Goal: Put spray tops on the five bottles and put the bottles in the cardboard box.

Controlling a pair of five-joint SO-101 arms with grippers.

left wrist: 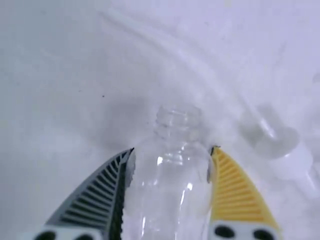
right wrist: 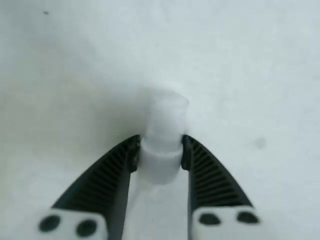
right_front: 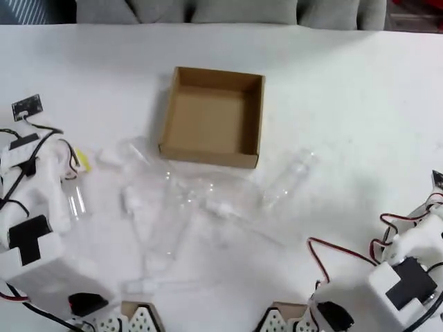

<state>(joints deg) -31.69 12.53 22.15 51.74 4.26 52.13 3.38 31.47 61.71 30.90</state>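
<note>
Clamped in left pincer (left wrist: 172,150): clear plastic bottle (left wrist: 171,180), neck bare for capping; in right pincer (right wrist: 160,140): white plastic spray top (right wrist: 163,120).

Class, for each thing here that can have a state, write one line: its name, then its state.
left pincer: shut on bottle
right pincer: shut on spray top
bottle: uncapped, held
spray top: held, not on any bottle
box: open, empty
</note>
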